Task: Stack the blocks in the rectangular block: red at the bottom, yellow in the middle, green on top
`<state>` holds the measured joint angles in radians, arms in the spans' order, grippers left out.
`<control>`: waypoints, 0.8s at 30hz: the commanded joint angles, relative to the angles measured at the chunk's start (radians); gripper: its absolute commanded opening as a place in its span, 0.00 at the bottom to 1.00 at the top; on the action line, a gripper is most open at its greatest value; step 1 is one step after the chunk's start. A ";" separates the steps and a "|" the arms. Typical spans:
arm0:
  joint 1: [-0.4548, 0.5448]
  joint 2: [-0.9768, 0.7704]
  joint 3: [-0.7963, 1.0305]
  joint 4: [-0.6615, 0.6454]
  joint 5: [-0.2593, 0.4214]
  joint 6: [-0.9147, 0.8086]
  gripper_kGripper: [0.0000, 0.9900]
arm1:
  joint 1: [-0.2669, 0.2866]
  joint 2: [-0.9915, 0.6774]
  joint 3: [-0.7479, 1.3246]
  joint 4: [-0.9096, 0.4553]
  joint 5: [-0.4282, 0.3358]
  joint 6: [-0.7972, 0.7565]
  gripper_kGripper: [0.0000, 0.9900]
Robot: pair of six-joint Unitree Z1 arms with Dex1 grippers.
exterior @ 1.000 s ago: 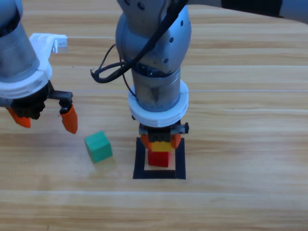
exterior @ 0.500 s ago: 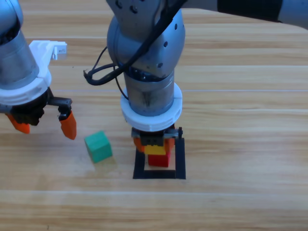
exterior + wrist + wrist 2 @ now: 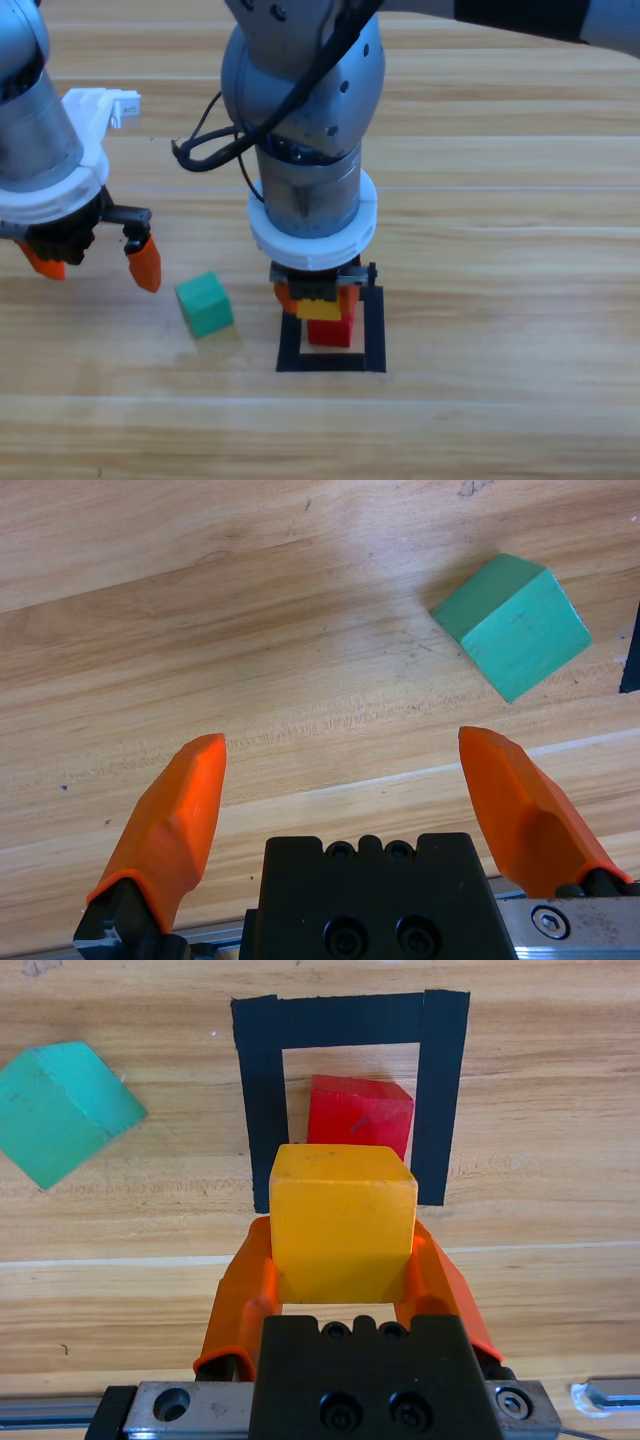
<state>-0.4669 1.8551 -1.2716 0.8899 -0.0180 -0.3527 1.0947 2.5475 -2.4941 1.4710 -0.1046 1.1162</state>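
Wooden tabletop [image 3: 520, 200]: right pincer [image 3: 318, 297], clamped on yellow [image 3: 322, 310], has shifted left near red [image 3: 331, 332] at frame centre, placement imminent; left pincer [image 3: 95, 260] gapes empty, green [image 3: 205, 303] waits.

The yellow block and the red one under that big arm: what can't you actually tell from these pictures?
- Yellow block: whether it touches the red block or hangs above it. High view: the right arm covers the gap; right wrist view: the yellow block hides it.
- Red block's near side: hidden in the right wrist view by the yellow block.
- Tape square: its far edge, high view, hidden by the right gripper.
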 commanded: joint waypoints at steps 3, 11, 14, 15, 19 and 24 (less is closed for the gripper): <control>0.019 0.027 0.018 -0.008 -0.007 -0.008 1.00 | -0.010 0.045 -0.011 0.014 0.010 -0.038 0.00; 0.019 0.027 0.018 -0.008 -0.002 -0.011 1.00 | -0.032 0.054 -0.015 0.014 0.010 -0.046 0.00; 0.019 0.027 0.023 -0.011 0.000 -0.011 1.00 | -0.035 0.056 -0.015 0.014 0.010 -0.047 0.00; 0.019 0.027 0.024 -0.011 0.000 -0.011 1.00 | -0.036 0.057 -0.015 0.014 0.010 -0.047 0.00; 0.019 0.027 0.029 -0.016 0.000 -0.009 1.00 | -0.044 0.063 -0.015 0.014 0.010 -0.047 0.00; 0.019 0.027 0.034 -0.020 0.000 -0.009 1.00 | -0.050 0.073 -0.015 0.014 0.008 -0.049 0.00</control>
<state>-0.4669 1.8551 -1.2622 0.8848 -0.0180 -0.3543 1.0791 2.5483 -2.5086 1.4746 -0.1046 1.0756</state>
